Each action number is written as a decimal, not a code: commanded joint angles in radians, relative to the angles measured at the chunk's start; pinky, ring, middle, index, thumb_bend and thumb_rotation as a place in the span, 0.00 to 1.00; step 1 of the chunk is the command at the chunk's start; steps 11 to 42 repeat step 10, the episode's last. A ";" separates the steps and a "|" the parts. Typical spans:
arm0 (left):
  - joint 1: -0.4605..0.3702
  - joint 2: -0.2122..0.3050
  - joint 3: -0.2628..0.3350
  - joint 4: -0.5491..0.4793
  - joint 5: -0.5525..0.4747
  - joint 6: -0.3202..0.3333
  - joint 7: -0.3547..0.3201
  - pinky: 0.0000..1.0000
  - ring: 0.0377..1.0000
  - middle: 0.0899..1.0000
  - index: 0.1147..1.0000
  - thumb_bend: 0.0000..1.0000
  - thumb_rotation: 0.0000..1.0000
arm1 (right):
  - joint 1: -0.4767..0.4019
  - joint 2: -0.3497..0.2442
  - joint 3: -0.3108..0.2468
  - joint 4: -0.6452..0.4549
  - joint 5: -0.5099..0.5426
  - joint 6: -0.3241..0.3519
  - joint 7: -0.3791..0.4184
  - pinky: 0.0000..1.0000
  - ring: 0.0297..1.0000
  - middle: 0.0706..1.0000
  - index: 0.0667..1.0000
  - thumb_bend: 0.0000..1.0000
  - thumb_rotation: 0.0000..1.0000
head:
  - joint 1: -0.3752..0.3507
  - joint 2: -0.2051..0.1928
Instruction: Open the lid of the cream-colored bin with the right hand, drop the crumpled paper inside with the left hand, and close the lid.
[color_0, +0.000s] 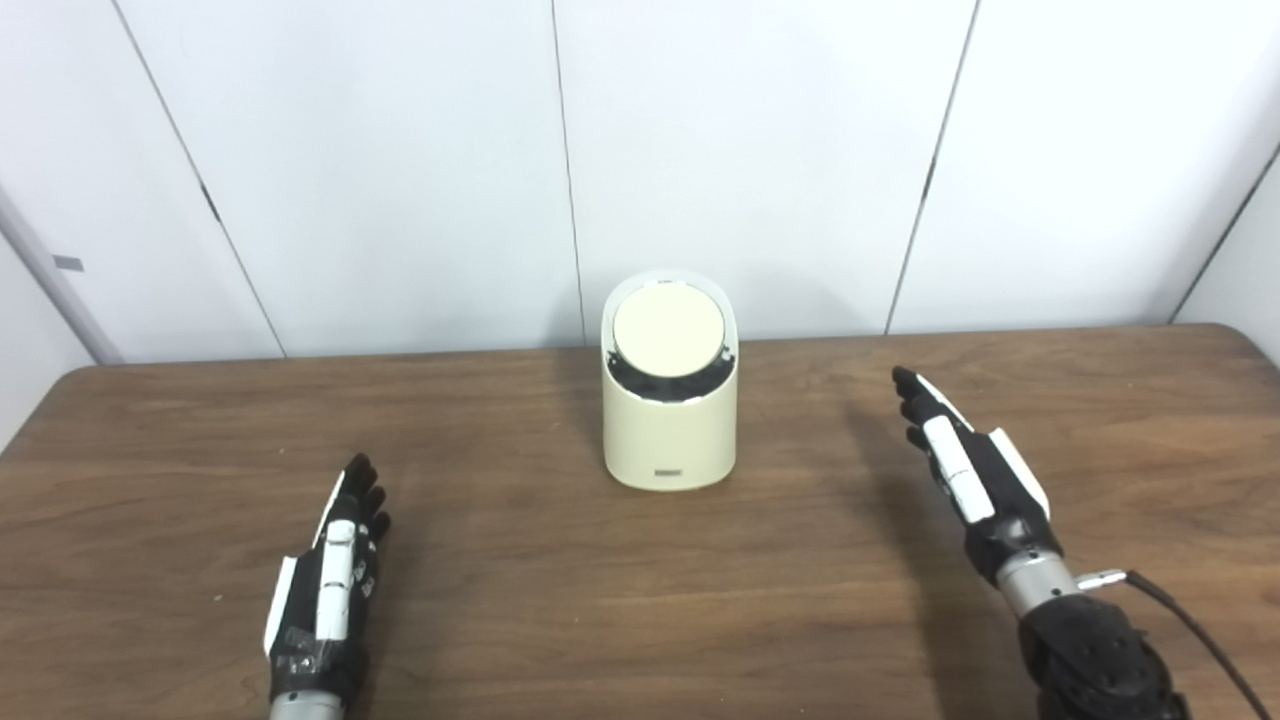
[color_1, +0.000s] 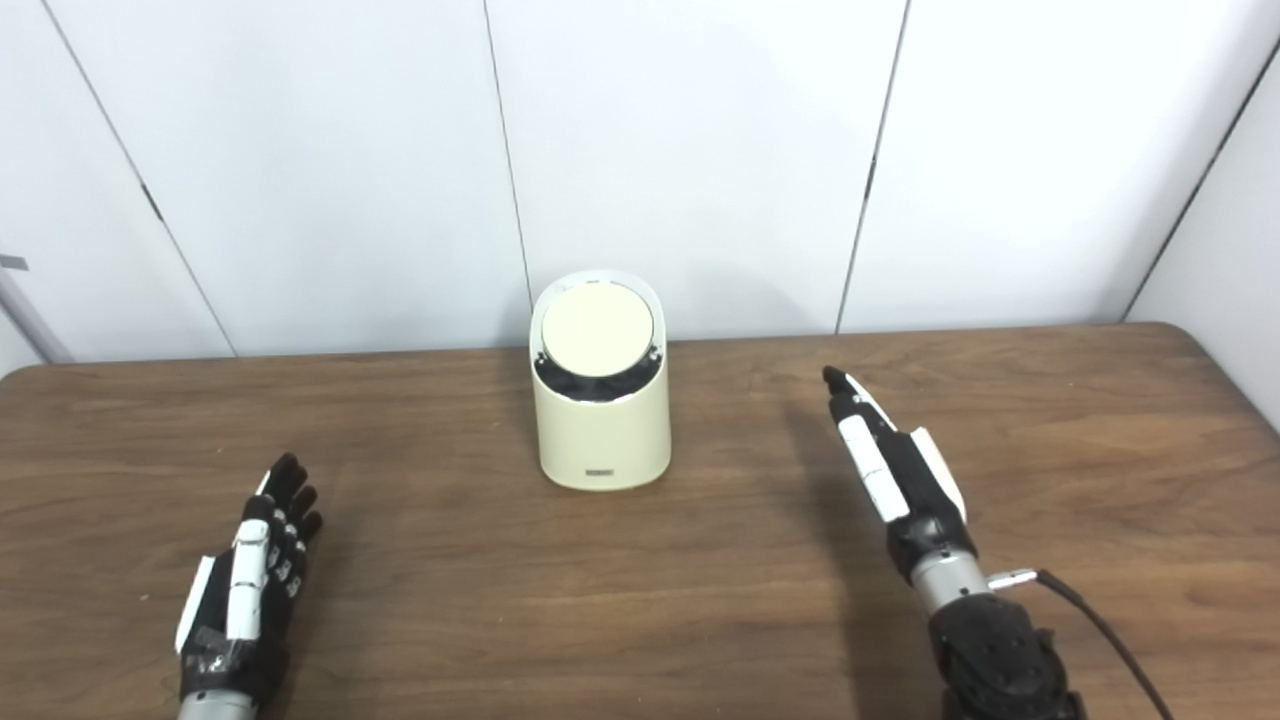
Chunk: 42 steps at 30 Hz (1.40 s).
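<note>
A cream-colored bin (color_0: 669, 430) stands upright at the middle of the wooden table (color_0: 560, 580), near its far edge. Its round lid (color_0: 668, 334) lies tilted in the top opening, with a dark gap showing below it. My left hand (color_0: 330, 575) rests low over the table at the front left, fingers straight, holding nothing. My right hand (color_0: 962, 465) is raised to the right of the bin, fingers straight and pointing away, holding nothing. No crumpled paper shows in either view.
A white panelled wall (color_0: 700, 150) stands close behind the table. A black cable (color_0: 1190, 620) runs from my right wrist toward the front right corner.
</note>
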 joint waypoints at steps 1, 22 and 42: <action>0.014 0.009 0.003 -0.015 -0.010 0.010 -0.003 1.00 1.00 1.00 1.00 0.54 0.91 | -0.019 -0.006 -0.016 -0.027 0.044 -0.026 -0.023 1.00 0.97 0.97 0.93 0.53 1.00 | -0.001 0.002; 0.021 0.008 0.008 -0.022 -0.017 0.000 -0.005 1.00 1.00 1.00 0.99 0.56 0.93 | 0.027 0.014 -0.015 -0.009 0.153 -0.059 -0.040 1.00 0.99 0.98 0.95 0.54 1.00 | 0.002 0.018; 0.021 0.008 0.008 -0.022 -0.017 0.000 -0.005 1.00 1.00 1.00 0.99 0.56 0.93 | 0.027 0.014 -0.015 -0.009 0.153 -0.059 -0.040 1.00 0.99 0.98 0.95 0.54 1.00 | 0.002 0.018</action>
